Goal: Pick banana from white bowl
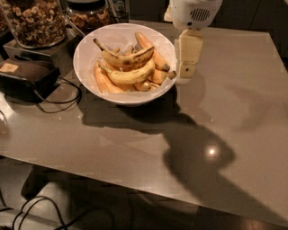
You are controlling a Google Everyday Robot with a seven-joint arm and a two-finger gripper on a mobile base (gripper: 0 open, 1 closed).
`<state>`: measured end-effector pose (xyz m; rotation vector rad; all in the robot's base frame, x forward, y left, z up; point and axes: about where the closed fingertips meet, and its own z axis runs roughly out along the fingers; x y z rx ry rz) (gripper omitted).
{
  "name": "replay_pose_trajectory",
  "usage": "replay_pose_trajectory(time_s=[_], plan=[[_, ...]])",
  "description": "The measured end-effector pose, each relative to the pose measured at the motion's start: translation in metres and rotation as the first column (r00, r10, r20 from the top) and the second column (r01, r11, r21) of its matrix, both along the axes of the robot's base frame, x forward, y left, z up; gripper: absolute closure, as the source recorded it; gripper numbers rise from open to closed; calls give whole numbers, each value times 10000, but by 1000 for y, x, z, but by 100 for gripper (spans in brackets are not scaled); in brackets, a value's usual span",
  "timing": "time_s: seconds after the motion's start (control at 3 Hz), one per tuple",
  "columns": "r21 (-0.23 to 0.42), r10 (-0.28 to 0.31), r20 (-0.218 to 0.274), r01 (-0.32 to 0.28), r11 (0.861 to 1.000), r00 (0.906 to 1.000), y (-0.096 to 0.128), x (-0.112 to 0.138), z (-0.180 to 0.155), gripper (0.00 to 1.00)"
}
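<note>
The white bowl (86, 50) stands on the grey table at the upper left of the camera view. It holds several bananas. The pale yellow banana (131, 75) lies curved across the middle of the bowl, under a brown-spotted one (127, 57) and among deeper orange ones (104, 81). My gripper (186, 75) hangs down from its white wrist housing (194, 12) just outside the bowl's right rim, above the table and at about rim height. It holds nothing that I can see.
Two glass jars of nuts (33, 20) (90, 13) stand behind the bowl at the back left. A black device (27, 74) with cables (58, 105) lies left of the bowl. The arm's shadow falls on the table (234, 90) right of and in front of the bowl.
</note>
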<state>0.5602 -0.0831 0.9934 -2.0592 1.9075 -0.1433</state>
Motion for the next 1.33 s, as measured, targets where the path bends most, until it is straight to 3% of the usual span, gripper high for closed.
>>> replay_pose_trajectory(time_s=[0.67,1.33], plan=[[264,146,241,-153,9995,9996,16,13,3,0],[435,383,60,-386,9983,9992,41,28,1,33]])
